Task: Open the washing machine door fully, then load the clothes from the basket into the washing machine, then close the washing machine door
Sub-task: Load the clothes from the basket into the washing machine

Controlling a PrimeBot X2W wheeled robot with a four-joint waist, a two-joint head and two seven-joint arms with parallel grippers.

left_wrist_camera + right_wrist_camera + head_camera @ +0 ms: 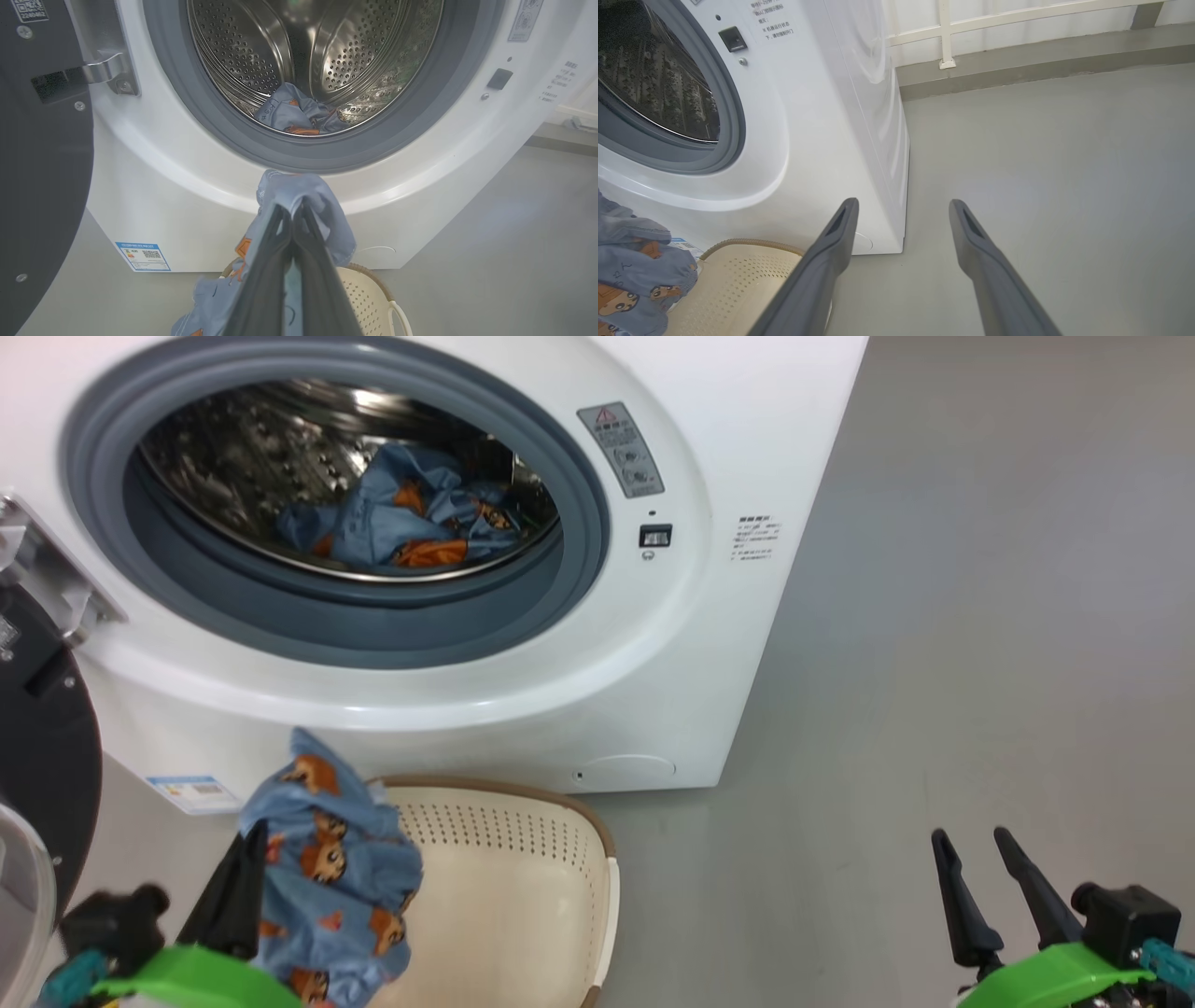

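Note:
The washing machine (pixel 653 644) stands with its door (pixel 42 756) swung open at the left, black with a silver hinge (pixel 105 70). One light blue printed garment (pixel 401 518) lies inside the steel drum (pixel 261 56). My left gripper (pixel 293 210) is shut on a second blue garment (pixel 327 868), held above the cream basket (pixel 523 896), just below the machine's opening. The garment drapes over the fingers and hangs down. My right gripper (pixel 976 854) stands open over bare floor at the lower right, its fingers (pixel 836 233) holding nothing.
Grey floor (pixel 980 616) stretches to the right of the machine. A white railing and wall base (pixel 1017 28) run behind it. A blue label sticker (pixel 142 255) sits low on the machine front. The open door blocks the left side.

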